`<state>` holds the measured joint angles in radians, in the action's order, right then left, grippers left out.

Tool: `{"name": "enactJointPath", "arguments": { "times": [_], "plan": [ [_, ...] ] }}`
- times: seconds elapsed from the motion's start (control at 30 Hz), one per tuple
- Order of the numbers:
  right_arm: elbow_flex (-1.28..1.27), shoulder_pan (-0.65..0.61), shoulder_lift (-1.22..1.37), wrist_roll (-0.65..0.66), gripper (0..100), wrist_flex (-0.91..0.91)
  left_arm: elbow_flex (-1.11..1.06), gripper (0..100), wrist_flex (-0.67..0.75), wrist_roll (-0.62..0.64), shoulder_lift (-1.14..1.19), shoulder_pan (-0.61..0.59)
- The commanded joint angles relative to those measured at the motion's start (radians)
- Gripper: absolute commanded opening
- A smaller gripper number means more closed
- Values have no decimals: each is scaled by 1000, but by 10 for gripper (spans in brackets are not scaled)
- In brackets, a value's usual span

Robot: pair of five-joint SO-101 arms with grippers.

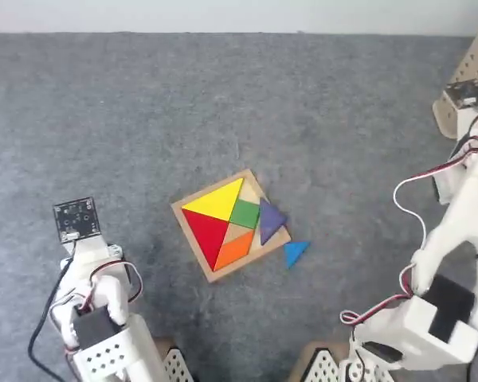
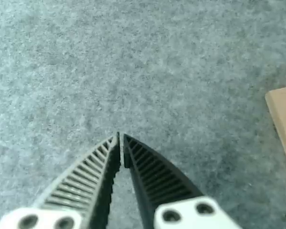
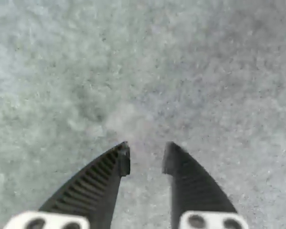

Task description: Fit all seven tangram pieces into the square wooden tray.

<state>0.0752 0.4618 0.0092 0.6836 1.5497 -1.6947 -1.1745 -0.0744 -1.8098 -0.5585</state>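
The square wooden tray lies turned at the middle of the grey carpet. In it are a yellow triangle, a red triangle, a green square and an orange piece. A purple piece lies askew over the tray's right edge. A small blue triangle rests on the carpet just outside that edge. My left gripper is shut over bare carpet, with a tray corner off to one side. My right gripper is open above bare carpet, holding nothing.
The left arm sits at the near left and the right arm reaches up along the right edge, its gripper farther back than the tray and well to its right. A light wooden stand is at the far right edge. Grey carpet surrounds the tray.
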Motion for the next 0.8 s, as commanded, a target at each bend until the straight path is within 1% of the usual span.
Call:
{"name": "enactJointPath", "arguments": {
  "times": [0.0,0.03,0.07,0.13,0.2,0.23,0.27,0.3,0.33,0.37,0.43,0.47,0.5,0.53,0.57,0.6,0.67,0.7,0.73,0.77],
  "plan": [
    [15,13,-8,-14,85,5,8,13,-6,14,-8,3],
    [12,18,-8,-51,0,-13,8,13,-6,14,-8,3],
    [12,22,-8,-75,21,-19,8,13,-6,14,-8,3],
    [14,39,-13,-112,154,-18,8,13,-6,14,-8,3],
    [11,42,-16,-117,256,-15,8,13,-6,14,-8,3],
    [11,44,-16,-115,251,-4,8,13,-6,14,-8,3],
    [11,44,-16,-112,184,-2,8,13,-6,14,-8,3],
    [14,44,-16,-121,69,-12,8,13,-6,14,-8,3],
    [15,44,-16,-140,0,-24,8,13,-6,14,-8,3],
    [17,44,-18,-160,39,-27,8,13,-6,14,-8,3],
    [17,39,-16,-180,185,-24,8,13,-6,14,-8,3],
    [12,38,-15,-178,237,-22,8,13,-6,14,-8,3],
    [11,38,-15,-167,232,-21,8,13,-6,14,-8,3],
    [11,38,-16,-161,157,-21,8,13,-6,14,-8,3],
    [12,39,-18,-169,38,-30,8,13,-6,14,-8,3],
    [15,41,-18,-190,0,-38,8,13,-6,14,-8,3],
    [17,41,-18,-218,135,-33,8,13,-6,14,-8,3],
    [14,39,-18,-204,185,-30,8,13,-6,14,-8,3],
    [11,38,-18,-184,166,-28,8,13,-6,14,-8,3],
    [11,39,-18,-180,69,-35,8,13,-6,14,-8,3]
  ]
}}
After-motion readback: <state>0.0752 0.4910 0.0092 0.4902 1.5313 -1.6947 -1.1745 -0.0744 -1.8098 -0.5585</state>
